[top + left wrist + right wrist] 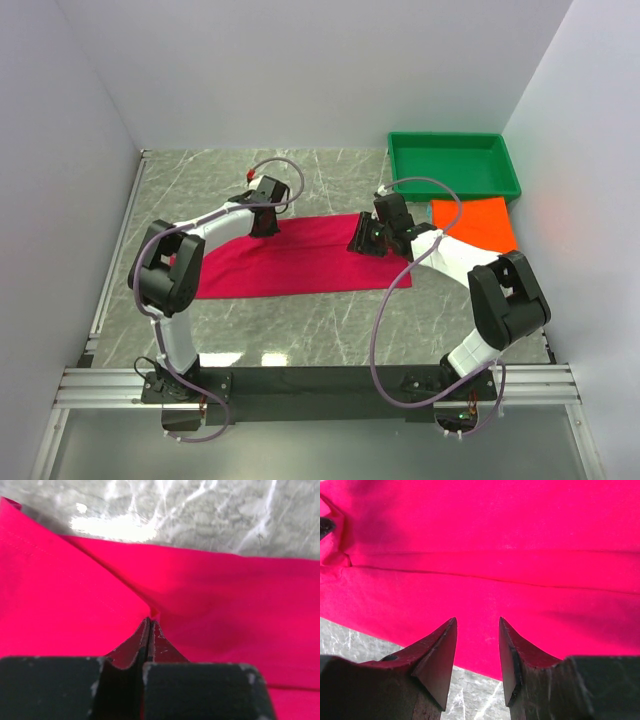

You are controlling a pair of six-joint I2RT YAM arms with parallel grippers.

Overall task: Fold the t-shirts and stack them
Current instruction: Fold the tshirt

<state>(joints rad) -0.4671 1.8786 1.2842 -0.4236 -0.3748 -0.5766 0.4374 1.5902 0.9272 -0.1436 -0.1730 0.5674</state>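
Across the middle of the top view, the crimson-pink t-shirt [300,262] lies flat on the marble table [300,330], with its long axis running from frame left to frame right. That axis is what the next move depends on.

At the shirt's upper edge, left of centre, the left gripper [265,222] is down on the cloth. In its wrist view the jaws are pressed together, and a ridge of crimson fabric rises into the tips, so it appears to have a pinch of the shirt.

Further right, the right gripper [368,240] sits over the shirt's right-hand part, a little lower in the frame than its partner. Its wrist view shows the fingers [437,655] roughly halfway apart with nothing between them. The shirt's edge crosses just beyond them, with marble below.

At the right of the frame, a folded orange t-shirt [475,222] rests just beside the crimson one. The green tray [455,194] is above it at the upper right. A sliver of teal cloth is in view at the orange shirt's left edge.

Only one end looks gripped, so I judge that the right arm, the nearer to the free end, has to close on that edge first. A fold would then carry the upper long edge toward the bottom of the frame, across the short axis
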